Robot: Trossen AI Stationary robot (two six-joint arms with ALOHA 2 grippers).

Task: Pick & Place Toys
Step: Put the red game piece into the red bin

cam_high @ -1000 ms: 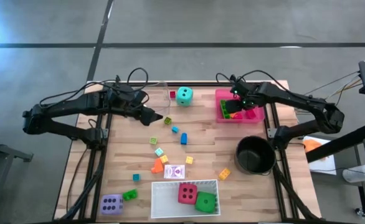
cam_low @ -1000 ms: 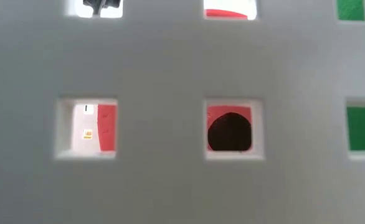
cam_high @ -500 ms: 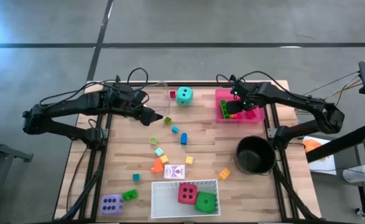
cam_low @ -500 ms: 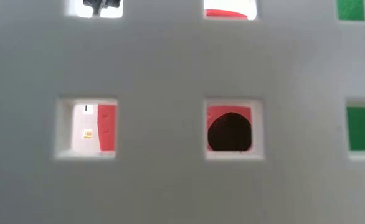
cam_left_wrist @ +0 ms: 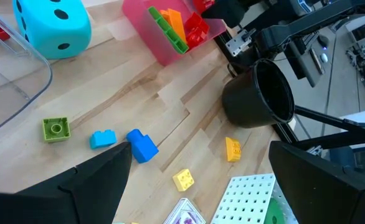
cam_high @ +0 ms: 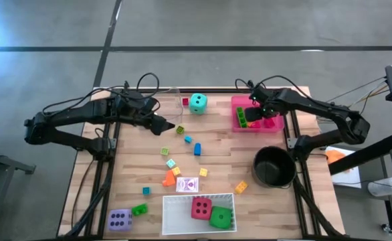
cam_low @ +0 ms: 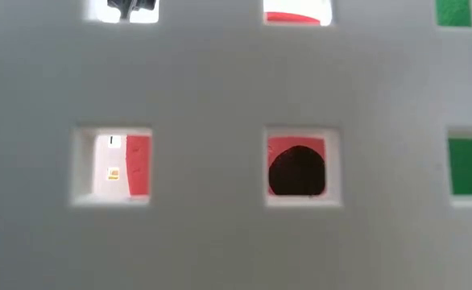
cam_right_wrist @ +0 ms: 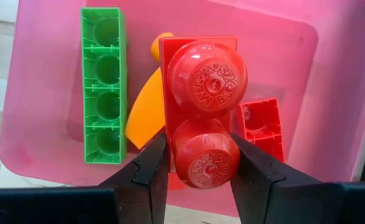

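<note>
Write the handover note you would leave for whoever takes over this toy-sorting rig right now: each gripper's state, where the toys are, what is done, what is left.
Right gripper: jaws shut on a red block, held over the pink tray, not yet released.
Left gripper: jaws open, empty, near the clear tray.
Done: green block, orange piece and a small red block lie in the pink tray; red die and green die in the white tray.
Left: teal die, purple die, playing card and scattered small blocks on the table.
</note>
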